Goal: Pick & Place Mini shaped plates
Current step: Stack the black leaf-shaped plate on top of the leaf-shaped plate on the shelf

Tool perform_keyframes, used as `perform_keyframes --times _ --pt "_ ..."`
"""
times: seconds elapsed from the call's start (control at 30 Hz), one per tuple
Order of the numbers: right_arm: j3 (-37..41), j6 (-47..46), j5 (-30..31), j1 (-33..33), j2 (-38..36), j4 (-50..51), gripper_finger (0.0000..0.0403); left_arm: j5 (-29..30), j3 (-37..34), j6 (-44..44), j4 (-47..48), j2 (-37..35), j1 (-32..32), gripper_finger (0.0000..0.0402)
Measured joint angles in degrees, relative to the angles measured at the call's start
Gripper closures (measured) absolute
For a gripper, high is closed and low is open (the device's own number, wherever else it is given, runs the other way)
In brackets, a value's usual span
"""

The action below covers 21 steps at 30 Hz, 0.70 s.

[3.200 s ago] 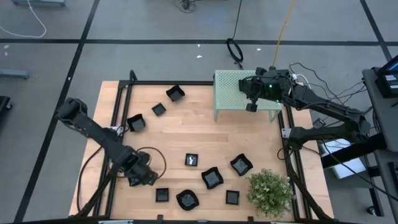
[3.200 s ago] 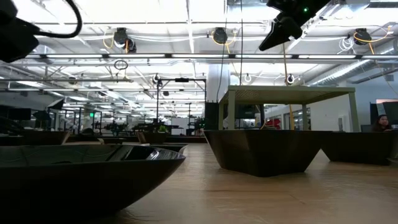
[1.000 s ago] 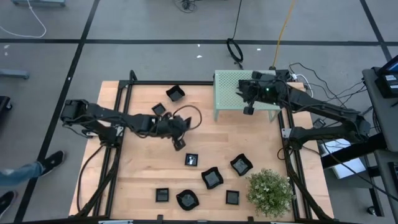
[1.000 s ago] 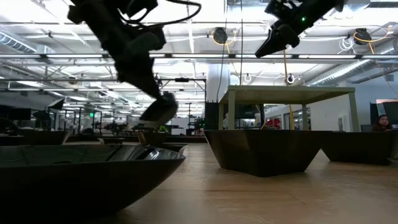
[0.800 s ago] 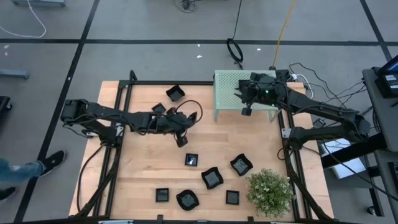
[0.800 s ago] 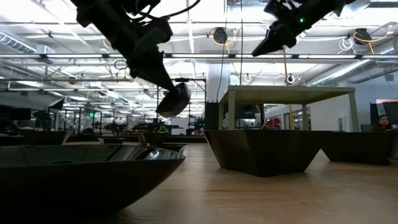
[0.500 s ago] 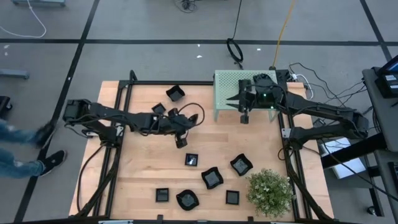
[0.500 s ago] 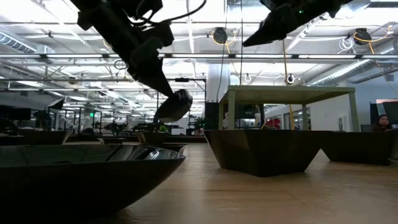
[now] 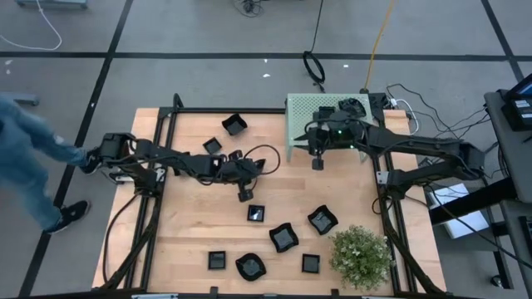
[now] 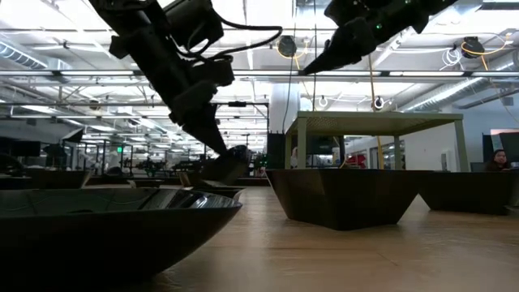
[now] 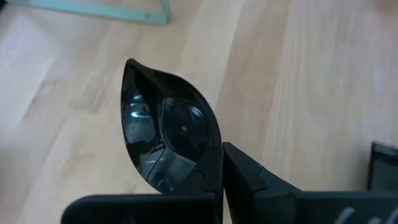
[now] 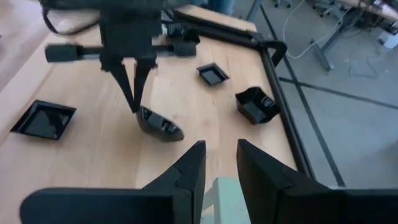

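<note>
Left gripper [image 9: 244,193] is clamped on the rim of one mini plate [image 11: 168,134], fingers together on its edge, near the middle of the table [image 9: 349,212]. In the left wrist view the dish hangs off the fingertips, tilted, with its hollow facing the camera and its long axis running away from the jaws. Low view puts it close above the wood; I can't tell if it touches.

Right gripper [image 9: 317,160] hovers at the front edge of the pale green perforated stand [image 9: 303,112], jaws a little apart, nothing between them. Its wrist view looks straight at the left gripper [image 12: 134,93] and the held dish [image 12: 160,126].

Key relation: the stand lies across and toward the table's far side from the held dish, well apart, and the right arm sits between the two. Judgement: if the stand is the target, the left arm has to carry toward the right arm's spot, so clearance is the risk.

Other plates: one square dish [image 9: 256,213] just beside the left gripper on the near side, a loose group [image 9: 284,237] along the near edge by the small plant [image 9: 361,256], a few [image 9: 234,124] at the far left.
</note>
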State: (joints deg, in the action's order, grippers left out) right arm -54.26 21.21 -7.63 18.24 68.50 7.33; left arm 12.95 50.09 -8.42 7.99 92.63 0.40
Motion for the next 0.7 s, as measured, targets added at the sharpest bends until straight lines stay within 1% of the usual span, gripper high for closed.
perform_keyframes --times 0.07,0.13,0.23,0.43,0.57,0.63,0.7 --pt "0.0 -0.9 0.0 0.0 0.4 -0.3 0.0325 0.0 0.0 -1.6 -0.2 -0.2 0.0 0.0397" --pt "0.0 -1.1 0.0 0.0 0.8 -0.5 0.0325 0.0 0.0 -2.9 -0.7 -0.5 0.0 0.0386" --pt "0.0 -1.2 0.0 0.0 0.8 -0.4 0.0325 -0.1 0.0 -3.9 -0.9 -0.5 0.0 0.0352" --pt "0.0 -1.2 0.0 0.0 0.8 -0.3 0.0325 -1.5 0.0 -7.2 -1.0 -0.6 0.0 0.0271" --pt "-0.1 -4.1 0.0 0.0 2.1 -0.9 0.0325 -2.9 0.0 -7.6 -1.3 -3.2 0.0 0.0234" --pt "0.0 -6.9 0.0 0.0 3.2 -0.5 0.0325 -3.0 -0.1 -9.4 -0.3 -5.3 -0.2 0.0223" --pt "-0.1 -8.3 -0.2 -0.5 5.1 -2.6 0.0325 -2.9 0.0 -11.7 -1.1 -7.7 -0.2 0.0217"
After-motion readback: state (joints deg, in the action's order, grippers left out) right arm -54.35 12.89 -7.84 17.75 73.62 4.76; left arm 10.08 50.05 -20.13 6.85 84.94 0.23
